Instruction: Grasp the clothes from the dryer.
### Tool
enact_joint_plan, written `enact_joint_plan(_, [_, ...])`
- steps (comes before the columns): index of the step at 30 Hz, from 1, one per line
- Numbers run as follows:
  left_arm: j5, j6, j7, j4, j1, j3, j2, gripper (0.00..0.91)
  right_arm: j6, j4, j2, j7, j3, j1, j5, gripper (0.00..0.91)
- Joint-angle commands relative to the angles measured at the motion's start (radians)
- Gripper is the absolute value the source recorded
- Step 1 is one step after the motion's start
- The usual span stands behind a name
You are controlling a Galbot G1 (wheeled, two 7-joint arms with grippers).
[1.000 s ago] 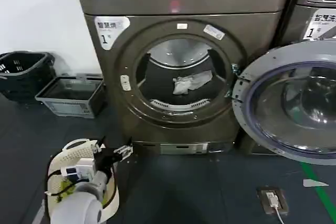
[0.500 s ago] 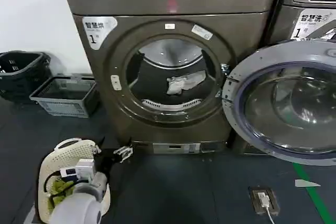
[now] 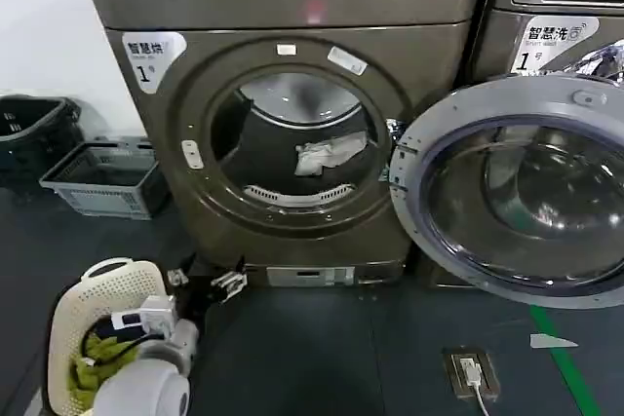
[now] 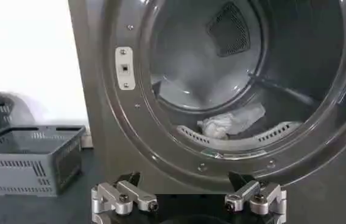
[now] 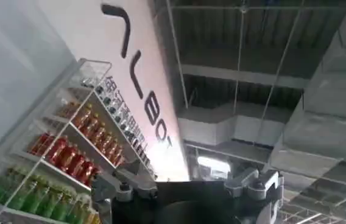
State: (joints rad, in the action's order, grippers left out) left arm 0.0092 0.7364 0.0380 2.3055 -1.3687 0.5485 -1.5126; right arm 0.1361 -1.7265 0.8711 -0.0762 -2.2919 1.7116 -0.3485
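Note:
The dryer (image 3: 429, 51) is a bronze-brown front-loader with a white "1" tag, and its grey-rimmed glass door (image 3: 414, 182) is swung open to the right. The clothes (image 3: 327, 155), a small pale crumpled bunch, lie on the drum floor just behind the porthole lip. My left gripper (image 3: 205, 280) hangs low before the dryer's base, open, with nothing between its fingers. In the left wrist view the clothes (image 4: 228, 122) lie above and beyond my left gripper (image 4: 188, 198), well apart from it. My right gripper (image 5: 188, 185) points up toward a ceiling and stands open and empty.
A white basket (image 3: 68, 314) holding green fabric sits on the floor by my left arm. A grey crate (image 3: 102, 177) and a black basket (image 3: 34, 133) stand left of the dryer. A neighbour machine (image 3: 556, 7) is behind the door. A floor socket (image 3: 468, 372) lies at the right.
The dryer, crate and baskets have slid leftward in the head view and look about as near as before. The left gripper stays low before the dryer's base. The clothes have not moved.

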Motion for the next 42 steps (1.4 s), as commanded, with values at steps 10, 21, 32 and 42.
enact_joint_plan(10, [0.001, 0.049, 0.003, -0.009, 0.001, -0.002, 0.001, 0.907, -0.006, -0.001, 0.016, 0.001, -0.005, 0.01, 0.0, 0.907])
enact_joint_plan(21, [0.003, 0.049, 0.011, -0.018, 0.006, -0.006, 0.003, 0.907, -0.008, -0.009, 0.028, 0.001, -0.016, 0.018, -0.002, 0.907])
enact_joint_plan(32, [0.007, 0.049, 0.013, -0.018, 0.004, -0.007, 0.004, 0.907, -0.016, -0.008, 0.037, 0.024, -0.019, 0.022, -0.015, 0.907])
enact_joint_plan(42, [0.009, 0.049, 0.013, -0.02, 0.006, -0.008, 0.003, 0.907, -0.01, -0.008, 0.037, 0.053, -0.022, 0.022, -0.056, 0.907])
